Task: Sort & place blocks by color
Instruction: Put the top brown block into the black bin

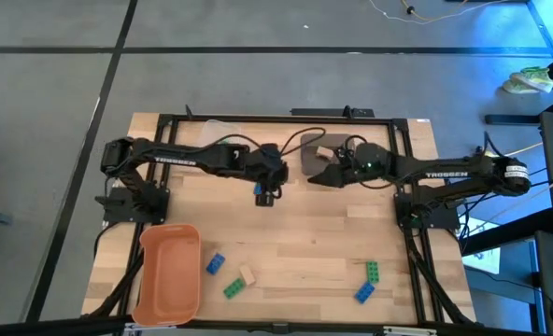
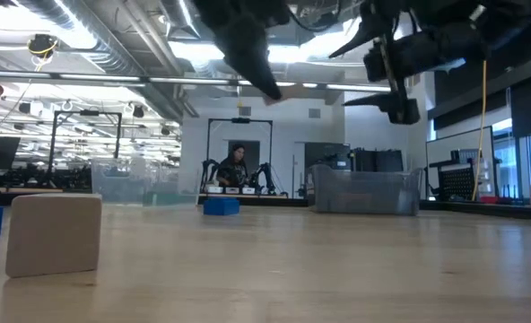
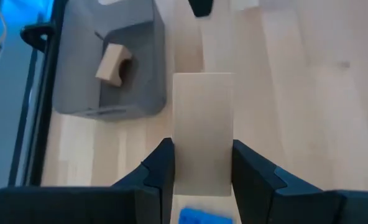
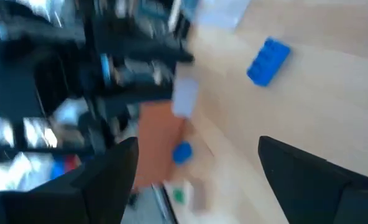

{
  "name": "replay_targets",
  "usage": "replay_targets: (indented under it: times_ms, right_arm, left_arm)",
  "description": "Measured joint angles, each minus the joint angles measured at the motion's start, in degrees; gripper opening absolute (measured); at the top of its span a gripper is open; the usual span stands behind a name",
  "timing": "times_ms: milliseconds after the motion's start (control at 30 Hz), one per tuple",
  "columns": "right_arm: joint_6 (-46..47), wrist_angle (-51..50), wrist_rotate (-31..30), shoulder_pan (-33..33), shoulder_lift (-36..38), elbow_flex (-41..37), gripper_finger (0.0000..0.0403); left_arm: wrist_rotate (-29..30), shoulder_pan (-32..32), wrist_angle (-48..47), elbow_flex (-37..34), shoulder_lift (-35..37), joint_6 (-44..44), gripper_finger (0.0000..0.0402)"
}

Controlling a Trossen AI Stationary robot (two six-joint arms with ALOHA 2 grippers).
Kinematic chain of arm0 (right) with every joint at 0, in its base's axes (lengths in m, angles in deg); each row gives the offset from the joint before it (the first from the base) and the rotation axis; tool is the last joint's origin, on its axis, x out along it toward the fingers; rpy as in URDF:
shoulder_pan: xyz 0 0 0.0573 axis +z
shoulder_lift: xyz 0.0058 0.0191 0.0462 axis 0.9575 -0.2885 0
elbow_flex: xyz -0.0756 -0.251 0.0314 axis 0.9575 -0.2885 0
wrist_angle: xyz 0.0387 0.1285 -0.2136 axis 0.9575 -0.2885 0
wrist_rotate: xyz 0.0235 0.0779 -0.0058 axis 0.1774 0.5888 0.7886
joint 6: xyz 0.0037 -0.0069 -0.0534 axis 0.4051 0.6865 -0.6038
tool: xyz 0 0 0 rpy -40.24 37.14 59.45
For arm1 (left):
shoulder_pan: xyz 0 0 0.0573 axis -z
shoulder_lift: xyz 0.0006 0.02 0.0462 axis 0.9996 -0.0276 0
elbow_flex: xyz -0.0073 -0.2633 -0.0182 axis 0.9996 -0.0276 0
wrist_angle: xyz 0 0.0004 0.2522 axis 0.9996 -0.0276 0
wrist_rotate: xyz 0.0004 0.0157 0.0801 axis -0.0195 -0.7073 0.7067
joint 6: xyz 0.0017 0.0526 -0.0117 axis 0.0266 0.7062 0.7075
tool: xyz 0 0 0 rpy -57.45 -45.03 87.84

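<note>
Judging by its look, the tan brick (image 3: 202, 130) pinched in the left gripper (image 3: 202, 171) is light, rigid and smooth-sided — slippery enough that it is best held across its two long flat faces, as it is here, with a finger (image 3: 161, 169) pressed on each side. It is held above the bare wood, near the grey bin (image 1: 320, 157) at the far edge of the table (image 1: 304, 233), where another tan brick (image 1: 324, 151) already lies.

The left arm is stretched across the far side of the table, its wrist bent down near the middle. The right arm reaches in from the other side, and the right gripper (image 1: 331, 175) hangs at the near edge of the grey bin with its fingers spread and nothing between them.

The remaining bricks are scattered along the near edge. A blue brick (image 1: 215, 264), a green brick (image 1: 233, 289) and a third tan brick (image 1: 248, 275) lie just beside the orange bin (image 1: 169, 271); a second green brick (image 1: 373, 272) and a second blue brick (image 1: 363, 293) lie together toward the right side. A further blue brick (image 1: 263, 199) seems to lie under the left wrist — it cannot be made out fully.
</note>
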Motion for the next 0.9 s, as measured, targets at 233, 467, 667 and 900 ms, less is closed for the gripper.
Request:
replay_targets:
  times_ms: [233, 467, 667, 900]
  right_arm:
    - [5.26, 2.61, -10.97, 3.54, -1.38, -2.18, 0.0331]
    - [5.60, 4.16, -13.87, 3.80, -3.89, -2.18, 0.0331]
    - [7.67, 3.51, -14.42, 4.37, -4.13, -2.18, 0.0322]
    - [8.36, 3.12, -14.98, 5.42, -4.33, -2.18, 0.0236]
  left_arm:
    - [-3.71, -1.21, 1.39, 5.78, -6.74, -0.03, 0.0109]
    - [-4.85, -1.19, 2.29, 9.66, -11.63, -0.07, 0.0109]
    - [-4.54, -1.32, 3.64, 9.75, -12.18, -0.91, 0.0109]
    - [-4.90, -1.80, 4.86, 9.75, -12.13, -1.73, 0.0109]
